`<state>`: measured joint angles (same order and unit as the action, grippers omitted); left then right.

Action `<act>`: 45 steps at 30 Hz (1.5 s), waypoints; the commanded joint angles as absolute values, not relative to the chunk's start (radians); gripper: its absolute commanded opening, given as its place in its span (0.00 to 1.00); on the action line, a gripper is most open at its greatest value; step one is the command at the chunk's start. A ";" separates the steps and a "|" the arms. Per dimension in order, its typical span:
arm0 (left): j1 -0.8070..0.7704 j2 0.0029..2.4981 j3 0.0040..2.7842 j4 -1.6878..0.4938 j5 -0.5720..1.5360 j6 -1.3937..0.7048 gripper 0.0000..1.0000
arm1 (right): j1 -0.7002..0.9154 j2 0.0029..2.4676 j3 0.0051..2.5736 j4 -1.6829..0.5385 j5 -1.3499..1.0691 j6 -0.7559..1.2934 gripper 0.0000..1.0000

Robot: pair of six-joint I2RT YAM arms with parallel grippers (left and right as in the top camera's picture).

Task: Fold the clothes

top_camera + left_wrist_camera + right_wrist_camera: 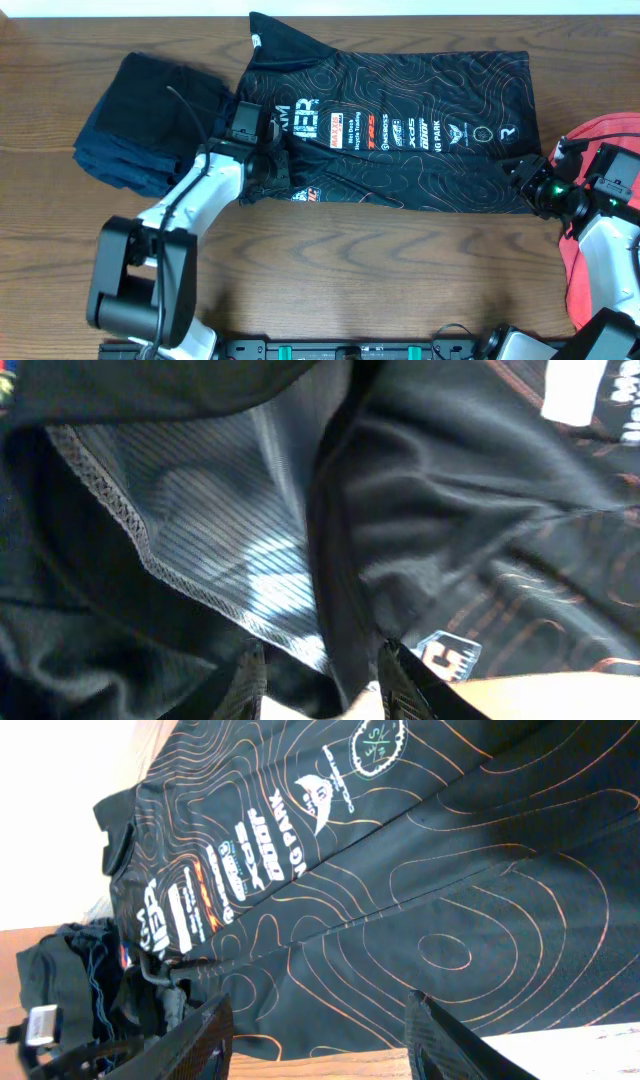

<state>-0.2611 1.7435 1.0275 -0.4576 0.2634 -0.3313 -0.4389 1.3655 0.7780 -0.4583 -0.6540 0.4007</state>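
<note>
Left arm (190, 195): white moulded links between fat black cylindrical joints (125, 280); a thin black cable (185, 103) loops off near its wrist; right arm (608, 250) matches, with a green light (543, 190) on its black wrist; matt black fingers (205, 1038).

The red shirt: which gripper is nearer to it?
Right. The right gripper sits just beside the red shirt; the left gripper is at the black jersey's far end.

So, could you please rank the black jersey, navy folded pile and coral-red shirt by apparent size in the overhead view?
1. black jersey
2. navy folded pile
3. coral-red shirt, partly cut off by the frame, so unsure
</note>
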 commanded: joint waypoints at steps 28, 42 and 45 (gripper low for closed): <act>-0.262 1.743 1.142 -0.172 0.389 -0.131 0.06 | -0.432 1.352 0.792 -0.460 -0.606 0.384 0.55; -0.268 1.869 1.142 0.057 0.390 -0.137 0.06 | -0.431 1.352 0.792 -0.461 -0.595 0.384 0.54; -0.268 1.890 1.142 0.101 0.389 -0.173 0.06 | -0.431 1.352 0.792 -0.461 -0.594 0.384 0.54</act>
<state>-0.2646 1.8664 1.1275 0.0677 0.3927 -0.1528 -0.4389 1.3655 0.7780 -0.4595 -0.5964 0.4004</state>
